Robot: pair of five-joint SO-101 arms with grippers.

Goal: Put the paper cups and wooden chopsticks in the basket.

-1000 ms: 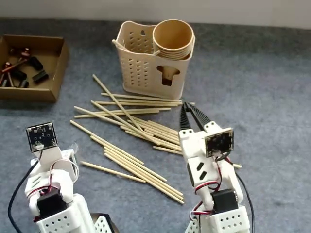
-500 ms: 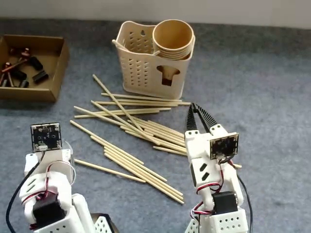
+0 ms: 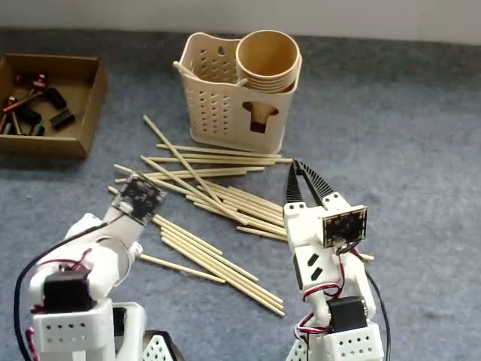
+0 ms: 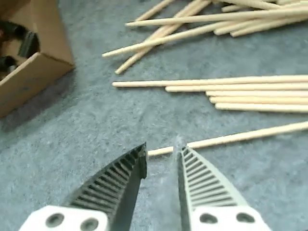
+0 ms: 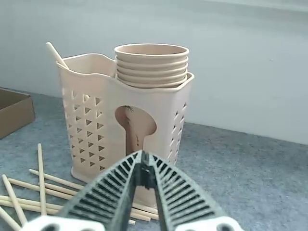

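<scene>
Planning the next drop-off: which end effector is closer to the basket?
Right. The right end effector sits just short of the basket; the left end effector hangs over a loose chopstick, farther off.

- The basket point(image 3: 218, 105) stands far centre, with a stack of paper cups point(image 3: 268, 53) in its right compartment.
- Loose wooden chopsticks point(image 3: 218, 199) lie scattered on the grey carpet point(image 3: 406, 150) just in front of it.
- The right gripper point(image 3: 297, 165), its fingers meeting at the tips, points toward the basket.
- The left arm point(image 3: 94, 252) leans over the pile's left end.
- A cardboard box point(image 3: 83, 113) sits far left.
</scene>
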